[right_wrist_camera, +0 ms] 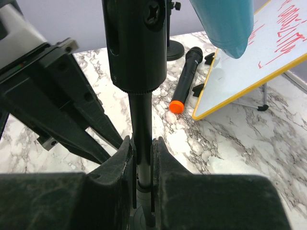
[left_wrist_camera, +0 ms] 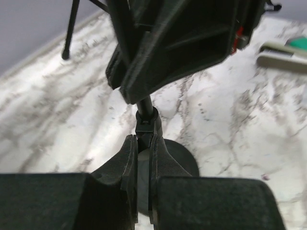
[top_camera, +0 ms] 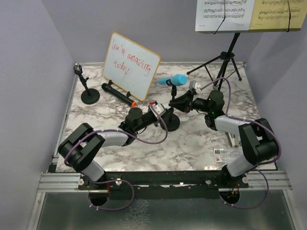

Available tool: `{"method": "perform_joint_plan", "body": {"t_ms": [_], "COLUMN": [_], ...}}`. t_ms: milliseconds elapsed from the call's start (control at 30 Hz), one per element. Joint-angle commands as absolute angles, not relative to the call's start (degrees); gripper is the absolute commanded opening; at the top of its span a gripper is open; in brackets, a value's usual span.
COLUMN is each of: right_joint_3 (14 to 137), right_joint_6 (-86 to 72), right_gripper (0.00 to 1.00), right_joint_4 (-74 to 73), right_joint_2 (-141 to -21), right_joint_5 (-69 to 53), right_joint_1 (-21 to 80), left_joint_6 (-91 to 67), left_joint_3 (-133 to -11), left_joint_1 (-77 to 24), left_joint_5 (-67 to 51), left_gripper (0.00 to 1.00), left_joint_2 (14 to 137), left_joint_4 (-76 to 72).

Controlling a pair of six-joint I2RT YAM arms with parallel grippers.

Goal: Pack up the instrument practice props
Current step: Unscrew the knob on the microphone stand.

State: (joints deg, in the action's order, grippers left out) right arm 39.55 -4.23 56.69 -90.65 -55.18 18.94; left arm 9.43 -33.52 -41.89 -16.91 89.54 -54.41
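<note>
Left gripper [left_wrist_camera: 144, 149] and right gripper [right_wrist_camera: 142, 152] are both clamping the thin stem of the small black round-based mic holder [right_wrist_camera: 136, 52]. It is standing mid white marble table [top_camera: 192, 143], with the blue plastic microphone [right_wrist_camera: 223, 24] sitting in its clip. Risk: uneven pulls tipping the holder, so the mic slips out.

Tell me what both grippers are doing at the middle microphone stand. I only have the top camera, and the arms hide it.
Observer: The left wrist camera shows the left gripper shut on the pole, just above the round base.
Operator: Report the right one.
Observer: The right gripper is shut on the same pole, below the black holder at its top.
</note>
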Motion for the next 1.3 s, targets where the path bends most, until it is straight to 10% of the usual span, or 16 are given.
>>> {"method": "perform_joint_plan", "body": {"t_ms": [0, 800, 1267], "right_joint_3": [39.14, 40.99, 40.97], "right_joint_6": [-1.85, -2.98, -2.97], "right_gripper": [0.00, 0.00, 0.01], "right_joint_4": [49.29, 46.25, 46.42], "right_joint_2": [-93.24, -94.13, -94.13], "right_joint_5": [-54.35, -53.39, -53.35], "right_joint_1": [18.69, 18.64, 18.70], "left_joint_6": [-15.35, -100.90, -79.60], "left_joint_3": [-35.47, -27.48, -33.40], "left_joint_1": [-40.89, -35.77, -35.21], "left_joint_5": [-22.41, -18.14, -20.07], "left_gripper": [0.00, 0.00, 0.39], "left_joint_2": [90.06, 99.00, 93.86], "left_joint_4": [-53.13, -74.93, -55.46]}}
